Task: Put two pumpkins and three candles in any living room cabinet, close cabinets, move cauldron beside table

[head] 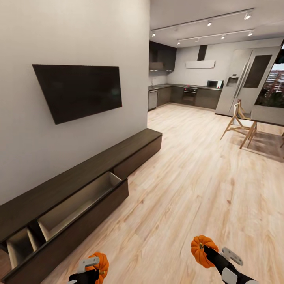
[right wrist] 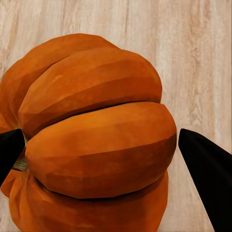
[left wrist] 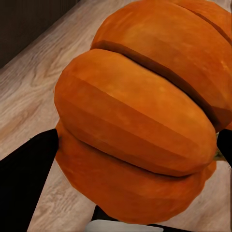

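Head view: two ribbed orange pumpkins (head: 200, 250)

A long dark-brown cabinet (head: 85, 173) runs along the white wall under a black screen (head: 79, 90), two of its drawers (head: 75, 205) pulled out, showing pale insides. At the bottom edge, the left gripper (head: 94, 268) clasps one pumpkin (head: 101, 265) and the right gripper (head: 207, 252) clasps the other pumpkin (head: 200, 249), both above the light wood floor (head: 189, 185). A kitchen (head: 185, 94) and a wooden chair (head: 240, 124) stand far behind.
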